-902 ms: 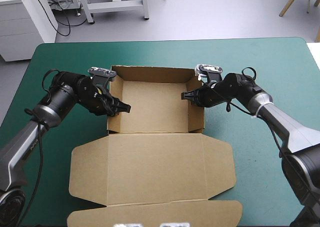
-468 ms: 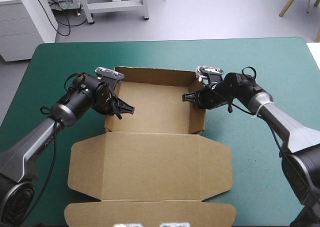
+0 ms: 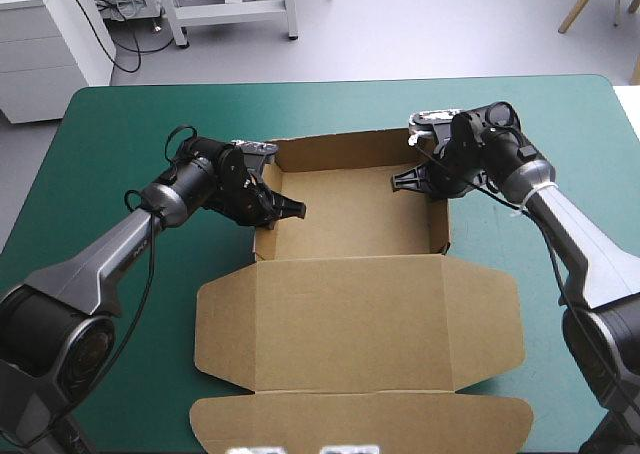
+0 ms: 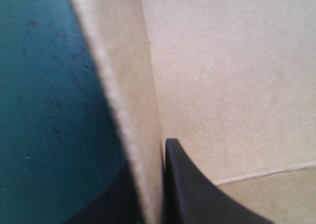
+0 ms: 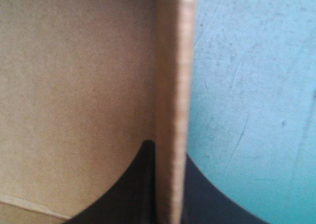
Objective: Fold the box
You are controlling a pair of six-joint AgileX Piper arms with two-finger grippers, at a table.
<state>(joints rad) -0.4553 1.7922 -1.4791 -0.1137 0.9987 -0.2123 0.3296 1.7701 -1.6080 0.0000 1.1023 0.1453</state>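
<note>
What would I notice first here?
A big brown box in the middle of the teal-green table, an open tray with its lid flat toward the near edge. The left tool pinches its left wall, the right tool its right wall.

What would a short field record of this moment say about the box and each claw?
item: brown box
form: open tray, walls raised, lid flat on the teal-green cover
left arm: left claw shut on the left wall
right arm: right claw shut on the right wall
</note>
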